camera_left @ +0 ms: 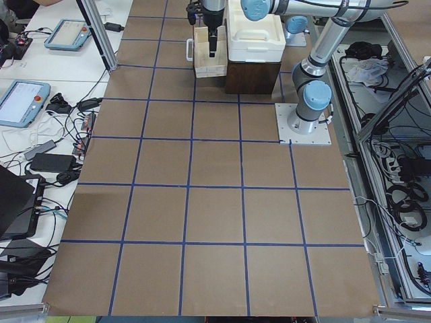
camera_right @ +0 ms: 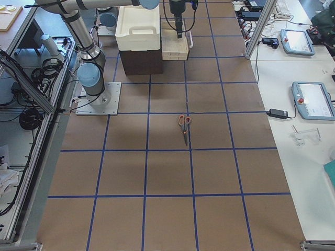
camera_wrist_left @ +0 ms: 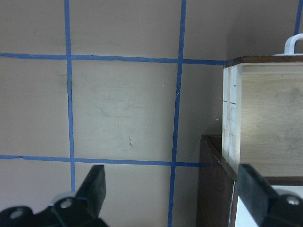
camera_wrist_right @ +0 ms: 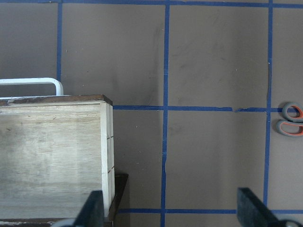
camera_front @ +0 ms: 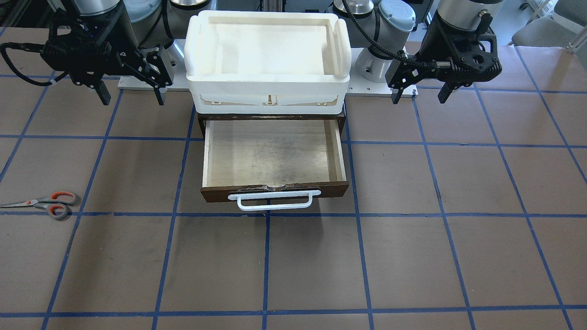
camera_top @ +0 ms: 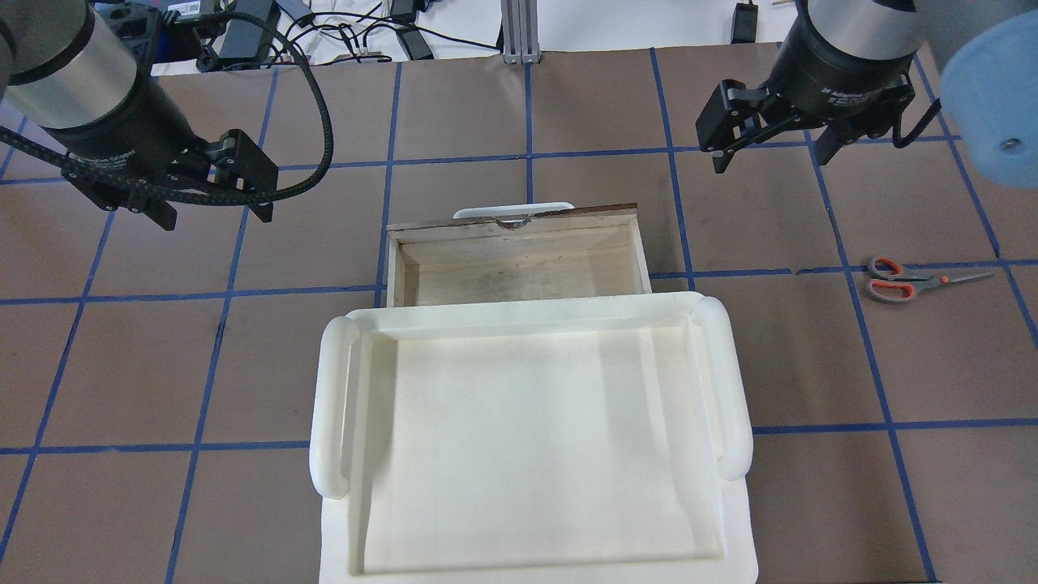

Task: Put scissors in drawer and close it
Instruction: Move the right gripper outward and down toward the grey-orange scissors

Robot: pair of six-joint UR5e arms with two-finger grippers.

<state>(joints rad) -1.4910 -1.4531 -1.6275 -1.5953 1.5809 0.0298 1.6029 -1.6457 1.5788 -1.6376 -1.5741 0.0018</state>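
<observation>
Two robot arms hang over a brown tabletop marked with blue tape lines. At the centre a wooden drawer stands pulled out and empty beneath a white tray. The scissors lie flat on the tabletop, well apart from the drawer on the robot's right. Their long axis runs parallel to the drawer front, with the handles toward the drawer and the blades pointing away. The right gripper hangs between drawer and scissors, spread wide and empty. It is clearly the nearer one, so the reach is probably its job. The left gripper, also wide and empty, hangs on the drawer's far side.
</observation>
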